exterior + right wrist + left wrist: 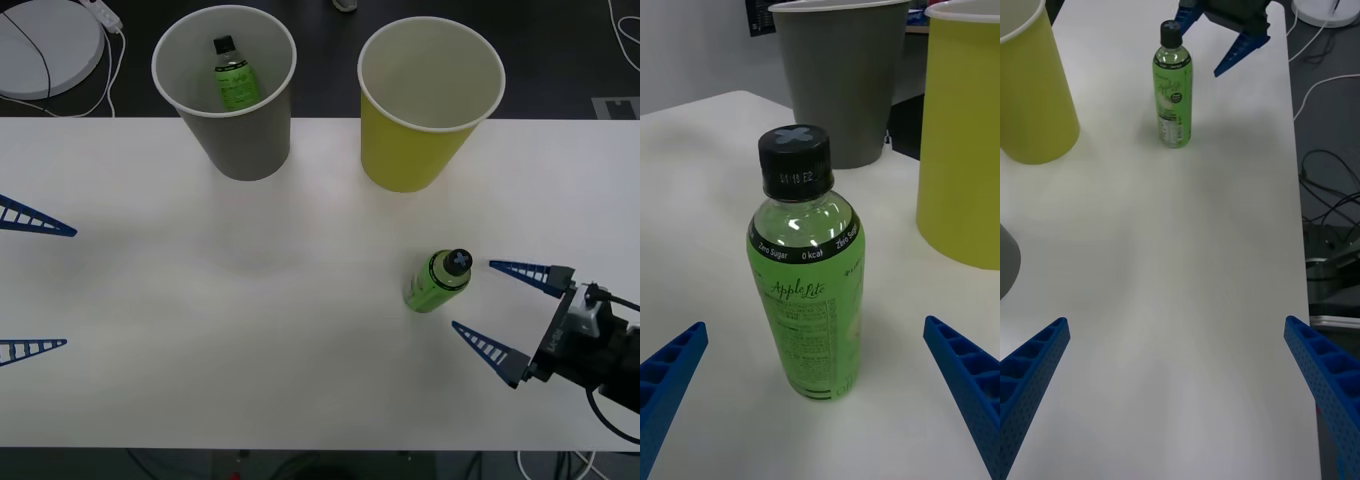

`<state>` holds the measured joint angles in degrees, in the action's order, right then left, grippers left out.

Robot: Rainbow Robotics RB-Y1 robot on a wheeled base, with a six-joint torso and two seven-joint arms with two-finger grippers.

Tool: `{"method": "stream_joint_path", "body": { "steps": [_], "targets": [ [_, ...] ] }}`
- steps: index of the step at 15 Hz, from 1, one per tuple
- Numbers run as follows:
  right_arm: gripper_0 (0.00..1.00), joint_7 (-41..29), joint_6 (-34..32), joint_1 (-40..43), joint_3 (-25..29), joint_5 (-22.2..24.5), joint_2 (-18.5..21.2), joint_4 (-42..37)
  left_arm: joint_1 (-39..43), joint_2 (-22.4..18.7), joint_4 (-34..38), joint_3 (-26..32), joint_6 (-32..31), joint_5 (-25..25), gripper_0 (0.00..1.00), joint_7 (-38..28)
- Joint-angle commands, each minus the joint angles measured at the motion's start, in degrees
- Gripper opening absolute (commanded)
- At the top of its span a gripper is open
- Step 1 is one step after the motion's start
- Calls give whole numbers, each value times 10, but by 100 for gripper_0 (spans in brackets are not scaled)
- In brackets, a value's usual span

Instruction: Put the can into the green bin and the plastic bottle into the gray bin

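At the back edge of the desk [120, 400] the gray bin [245, 140] already has a green bottle sitting in it [234, 75], so I'd say that half of the job is at least partly done. The green bin [410, 150] next to it, a bit toward the right along the same back edge, looks empty from what I can see of the inside, and I don't spot a can anywhere on the desk, so no idea how that part gets finished.

What's left on the desk is the plastic bottle [437, 280], standing upright toward the front right, well clear of both bins. It's a small bright green thing with a black screw cap, a gray X-shaped mark on top, and a label reading "Apple Lite", zero sugar, 0 kcal. Clear near the shoulder, and it seems full or close to it.

The right gripper [490, 305] is just beside it on the right-edge side, fingers spread wide and pointing at the bottle, not touching, nothing held. My guess is it's lining up to grab it, and that one should go in the gray bin too.

The left gripper [35, 285] is parked over by the left edge, also wide open and holding nothing.
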<state>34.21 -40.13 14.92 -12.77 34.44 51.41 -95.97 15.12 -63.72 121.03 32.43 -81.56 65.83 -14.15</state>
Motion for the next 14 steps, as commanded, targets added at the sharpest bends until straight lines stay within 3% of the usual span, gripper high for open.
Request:
{"method": "stream_joint_path", "body": {
  "steps": [1,14],
  "targets": [
    [100,2,15,-15,-13,0,-5,0,0,0,0,0,0,0,100,0],
    [100,5,77,-70,-70,0,-18,0,0,0,0,0,0,0,100,0]
  ]
}}
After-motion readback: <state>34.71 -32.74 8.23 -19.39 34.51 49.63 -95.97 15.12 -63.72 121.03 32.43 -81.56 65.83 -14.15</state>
